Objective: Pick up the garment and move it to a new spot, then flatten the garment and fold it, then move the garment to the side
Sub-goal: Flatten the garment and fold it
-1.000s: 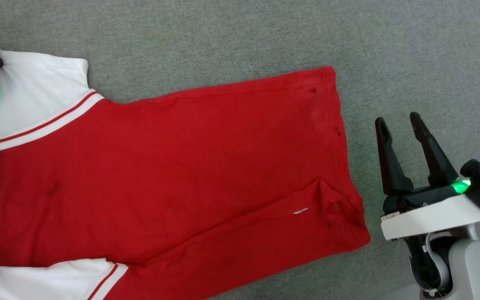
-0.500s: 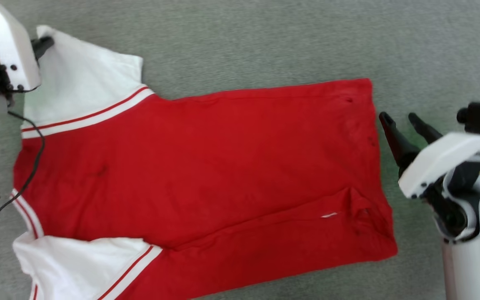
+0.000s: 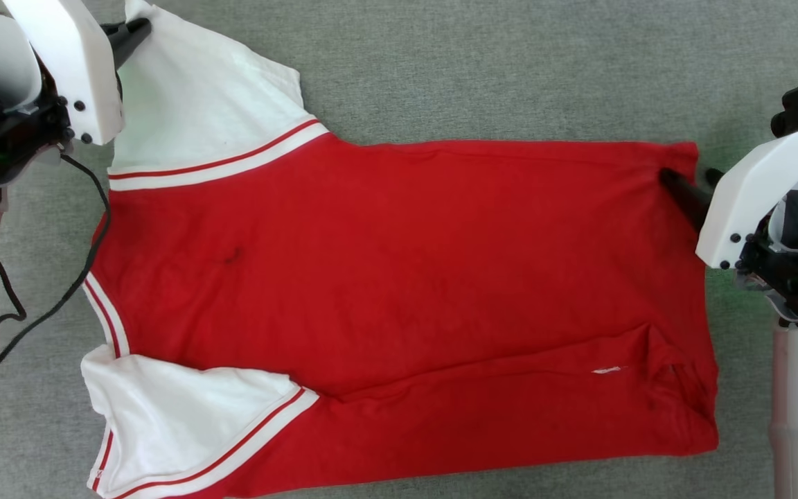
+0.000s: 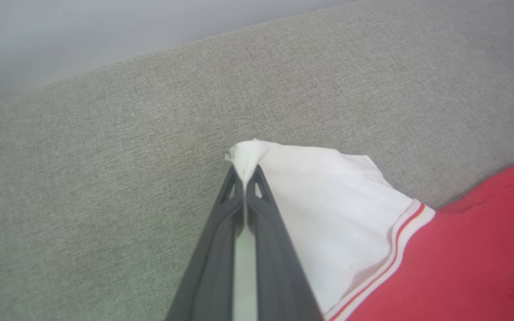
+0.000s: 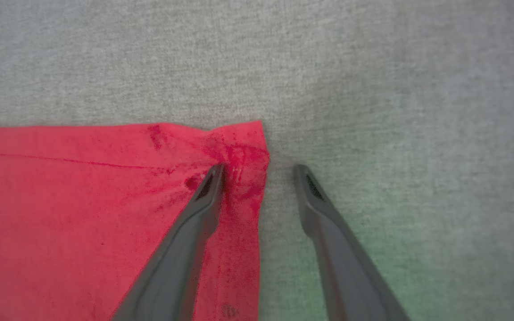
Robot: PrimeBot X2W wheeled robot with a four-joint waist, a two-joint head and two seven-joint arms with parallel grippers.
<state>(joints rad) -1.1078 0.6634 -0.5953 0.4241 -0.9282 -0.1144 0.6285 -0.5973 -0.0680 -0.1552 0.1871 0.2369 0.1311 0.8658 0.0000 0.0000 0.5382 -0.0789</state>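
So, left gripper [image 4: 243, 178] pinched tight on the tip of the white sleeve [image 4: 328, 200], presumably to tug the red jersey T-shirt [image 3: 399, 277] flat. Right gripper [image 5: 259, 171] spread wide, straddling the hem corner [image 5: 243, 138], probably lining up a matching pull. Shirt spread between both on grey woven upholstery [image 3: 510, 69], pale background [image 4: 83, 26] past the left fingertips.

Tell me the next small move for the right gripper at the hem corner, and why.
Probably close the right gripper on the hem corner of the garment. Its jaws are open astride that corner, one finger on the red cloth, the other on the gray surface, while the left gripper is shut on the white sleeve tip.
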